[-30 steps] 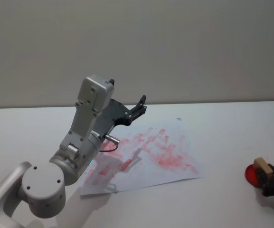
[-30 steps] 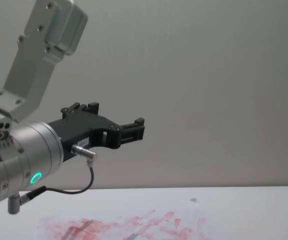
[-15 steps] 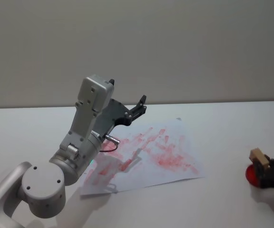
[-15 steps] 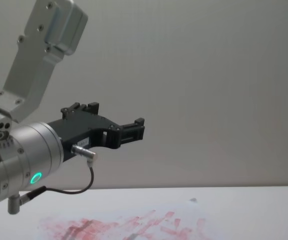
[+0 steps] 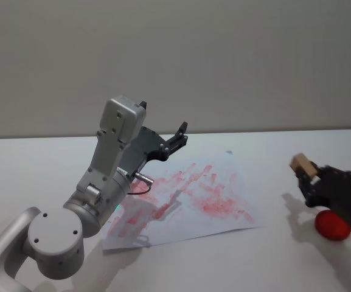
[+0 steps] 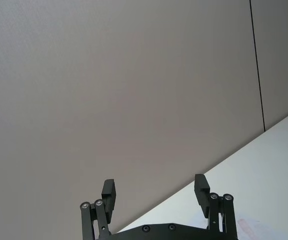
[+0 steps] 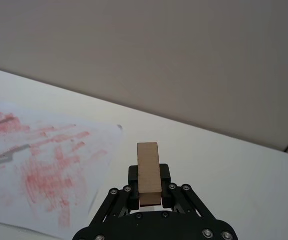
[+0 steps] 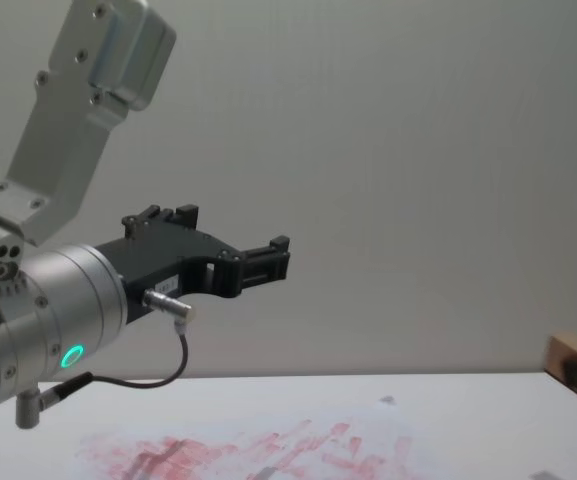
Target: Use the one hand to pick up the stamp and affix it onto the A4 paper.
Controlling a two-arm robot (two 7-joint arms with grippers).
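Note:
My right gripper (image 5: 308,179) is shut on the stamp (image 5: 302,164), a pale tan wooden block that sticks up out of its jaws. It hangs above the white tabletop, just right of the A4 paper (image 5: 190,198), a white sheet smeared with red ink. In the right wrist view the stamp (image 7: 148,173) stands between the black fingers (image 7: 134,176), with the A4 paper (image 7: 44,160) ahead to one side. The stamp (image 8: 569,355) enters the chest view at the right edge. My left gripper (image 5: 179,134) is open, raised over the paper's far left part and holding nothing (image 6: 154,192).
A round red ink pad (image 5: 333,225) lies on the table (image 5: 272,146) just below and right of my right gripper. The left arm (image 5: 111,164) rises large over the paper's left half. A plain wall stands behind the table.
My right gripper has lifted the stamp off the red ink pad and carried it up and left toward the paper. The left arm has not moved.

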